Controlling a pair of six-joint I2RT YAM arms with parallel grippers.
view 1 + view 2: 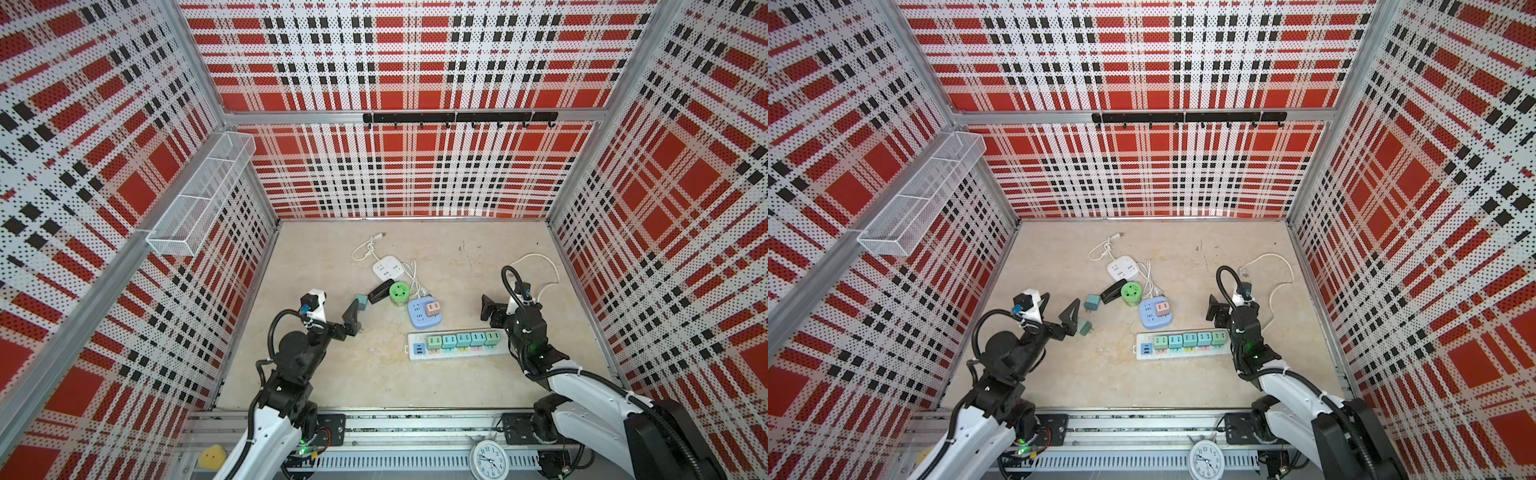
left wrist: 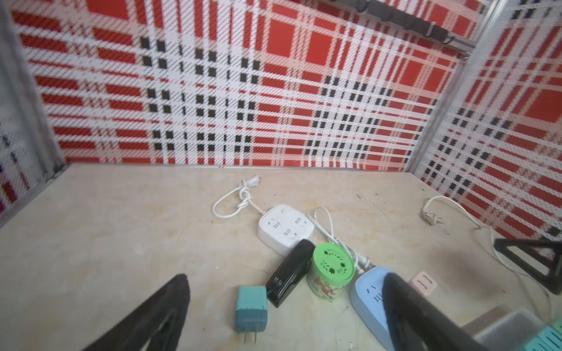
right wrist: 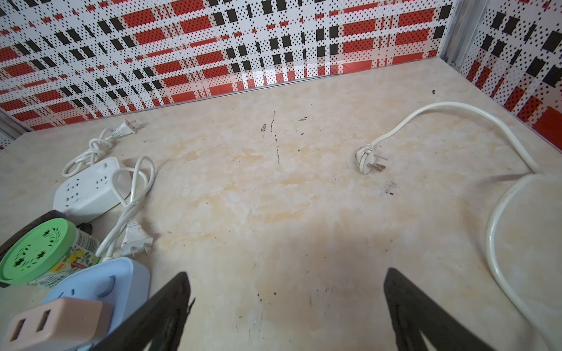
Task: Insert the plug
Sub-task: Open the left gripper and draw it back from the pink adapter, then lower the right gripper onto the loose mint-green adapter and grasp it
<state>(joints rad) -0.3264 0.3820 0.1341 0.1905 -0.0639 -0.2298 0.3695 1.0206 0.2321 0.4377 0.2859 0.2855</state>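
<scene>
A teal plug (image 2: 251, 307) lies flat on the table between my left gripper's (image 2: 287, 276) open fingers, untouched, with its prongs toward the camera. In a top view it is the teal plug (image 1: 1092, 302) just beyond the left gripper (image 1: 1077, 318). A second, greener plug (image 1: 1084, 327) sits on the table. The long white power strip (image 1: 415, 351) holds a row of several green and teal plugs (image 1: 463, 340). My right gripper (image 1: 492, 311) hovers open and empty past the strip's right end, over bare table in the right wrist view (image 3: 286, 273).
Behind the teal plug sit a black stapler (image 1: 380, 293), a green-lidded jar (image 1: 399, 293), a white socket cube (image 1: 388, 269) with its knotted cord, and a blue socket block (image 1: 422, 318) holding a pink plug (image 1: 434, 307). A white cable (image 3: 498, 212) loops at the right.
</scene>
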